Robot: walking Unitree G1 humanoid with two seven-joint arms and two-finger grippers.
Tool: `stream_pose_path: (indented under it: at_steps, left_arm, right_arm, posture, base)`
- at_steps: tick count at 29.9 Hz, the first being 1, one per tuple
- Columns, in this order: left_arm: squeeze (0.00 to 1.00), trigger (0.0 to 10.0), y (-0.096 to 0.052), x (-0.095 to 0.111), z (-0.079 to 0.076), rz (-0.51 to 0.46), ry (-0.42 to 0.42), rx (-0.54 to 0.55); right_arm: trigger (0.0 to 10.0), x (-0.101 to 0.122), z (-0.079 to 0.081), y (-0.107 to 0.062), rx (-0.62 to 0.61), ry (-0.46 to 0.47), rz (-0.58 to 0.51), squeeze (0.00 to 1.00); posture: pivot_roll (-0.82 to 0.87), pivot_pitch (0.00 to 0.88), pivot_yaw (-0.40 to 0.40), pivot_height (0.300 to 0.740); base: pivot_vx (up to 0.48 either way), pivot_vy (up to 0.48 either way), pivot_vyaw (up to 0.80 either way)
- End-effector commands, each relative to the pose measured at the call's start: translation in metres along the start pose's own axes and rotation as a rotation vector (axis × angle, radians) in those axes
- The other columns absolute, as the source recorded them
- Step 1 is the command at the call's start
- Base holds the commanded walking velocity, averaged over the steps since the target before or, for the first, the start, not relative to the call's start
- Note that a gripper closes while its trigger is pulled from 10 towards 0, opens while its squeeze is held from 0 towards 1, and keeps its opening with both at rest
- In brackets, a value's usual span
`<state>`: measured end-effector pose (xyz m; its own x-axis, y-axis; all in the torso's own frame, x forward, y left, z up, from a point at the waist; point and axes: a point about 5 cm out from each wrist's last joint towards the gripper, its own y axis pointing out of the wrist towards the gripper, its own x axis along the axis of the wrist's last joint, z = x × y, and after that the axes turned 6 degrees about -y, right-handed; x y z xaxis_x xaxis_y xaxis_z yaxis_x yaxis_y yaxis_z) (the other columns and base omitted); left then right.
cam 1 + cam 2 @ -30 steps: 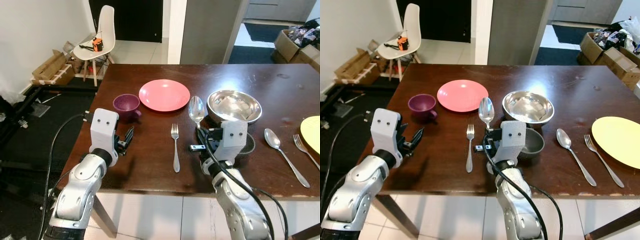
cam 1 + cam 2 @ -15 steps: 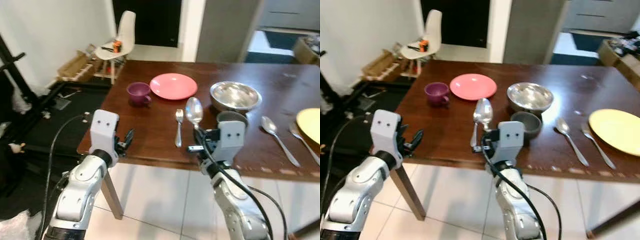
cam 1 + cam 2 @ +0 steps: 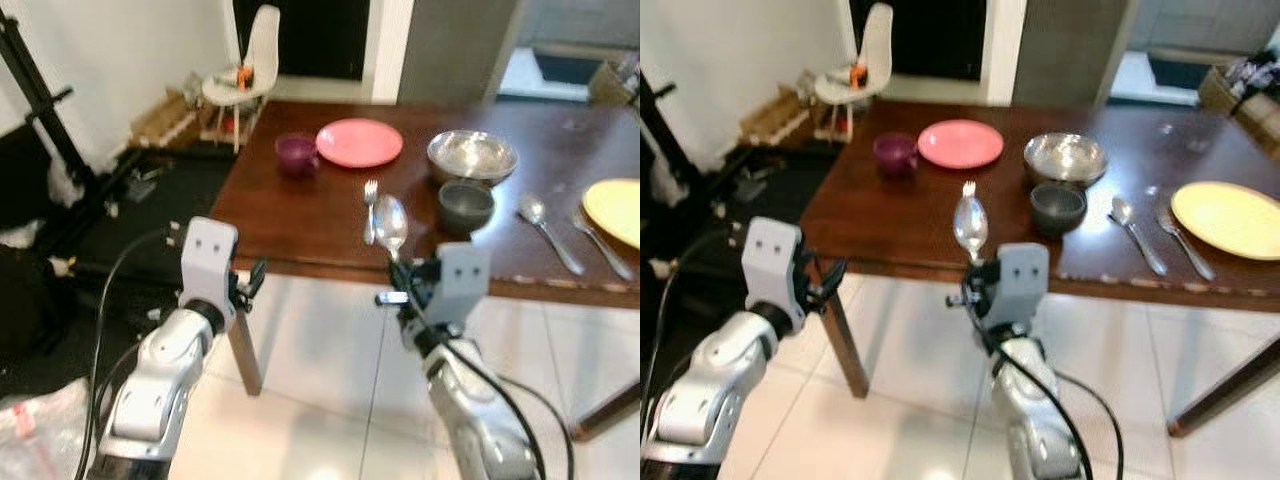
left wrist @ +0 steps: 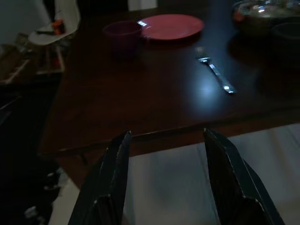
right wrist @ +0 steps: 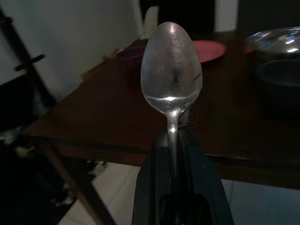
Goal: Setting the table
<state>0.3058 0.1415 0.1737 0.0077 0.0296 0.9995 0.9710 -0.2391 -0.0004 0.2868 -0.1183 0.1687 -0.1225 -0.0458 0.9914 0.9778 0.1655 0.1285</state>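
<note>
Left claw [image 4: 166, 178] hung off the near edge of the worktop [image 3: 300, 225], fingers spread apart, gripping nothing. Purple cup [image 3: 296, 154] and pink plate [image 3: 360, 143] lay at 11 o'clock, blurred. Right claw [image 5: 173, 150] pinched shut on the spoon [image 3: 390, 224], bowl up, handle hidden between the fingers. Fork [image 3: 370, 208] partly hidden behind it. Yellow plate [image 3: 615, 210] at 2 o'clock, cut off by the frame.

Head eyes overlook table [image 3: 300, 215]; wrist cameras face it.
</note>
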Motion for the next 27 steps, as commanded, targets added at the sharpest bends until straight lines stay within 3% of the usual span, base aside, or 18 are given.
stream_pose_path:
  at_steps: [1,27]
  left_arm:
    - [0.00,10.0,0.000,-0.003,-0.001,0.015,0.000,-0.002]
    - [0.00,10.0,-0.003,-0.016,0.002,0.054,-0.010,0.009]
  right_arm:
    - [10.0,-0.003,0.002,-0.001,0.000,0.017,0.015,0.00]
    - [10.0,-0.006,0.001,-0.002,0.002,0.022,0.035,0.00]
  posture:
    - [-0.05,0.000,0.095,0.740]
    - [-0.05,0.001,0.092,0.740]
  base:
    - [0.000,0.000,-0.80]
    - [0.000,0.000,-0.80]
